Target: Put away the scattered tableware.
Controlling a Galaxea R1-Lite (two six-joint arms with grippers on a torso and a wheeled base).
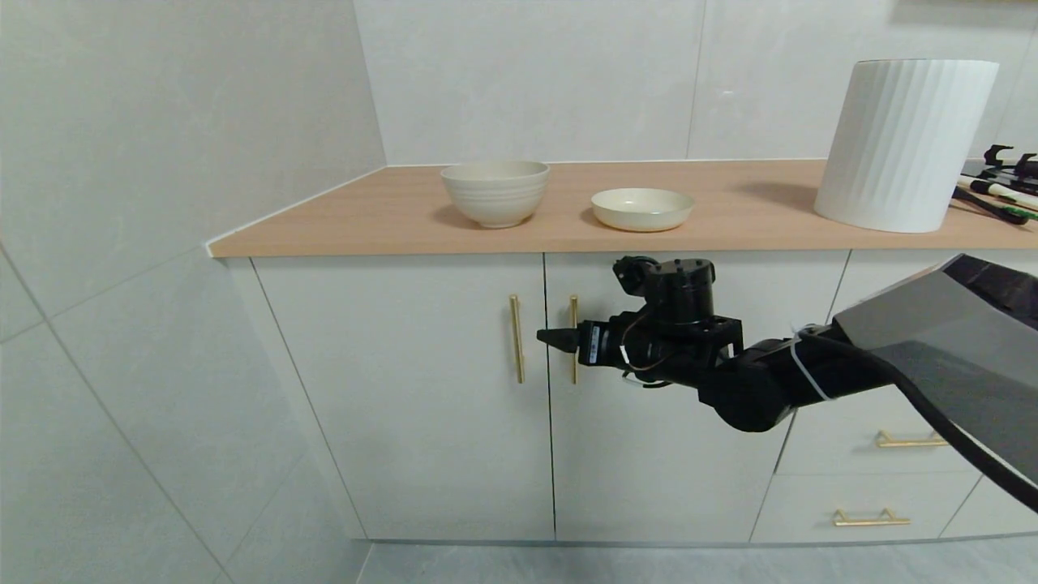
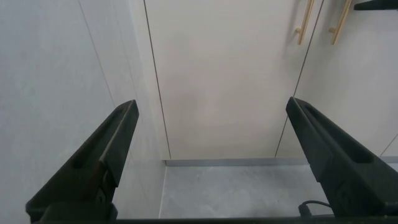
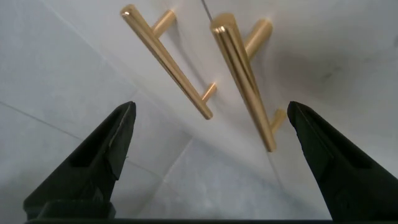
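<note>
On the wooden countertop [image 1: 357,219] stand a cream bowl [image 1: 495,192] and, to its right, a shallow cream plate [image 1: 642,208]. Below them are two white cabinet doors, each with a gold bar handle: the left door's handle [image 1: 516,338] and the right door's handle [image 1: 572,339]. My right gripper [image 1: 555,338] hovers just in front of these handles, below the plate. In the right wrist view the right gripper [image 3: 210,115] is open, with both handles [image 3: 245,81] ahead between its fingers, untouched. My left gripper [image 2: 211,106] is open and holds nothing, facing the left cabinet door low near the floor.
A tall white ribbed container [image 1: 904,142] stands on the counter at the right, with dark utensils [image 1: 1001,191] behind it. Drawers with gold handles [image 1: 908,440] lie lower right. A tiled wall closes the left side.
</note>
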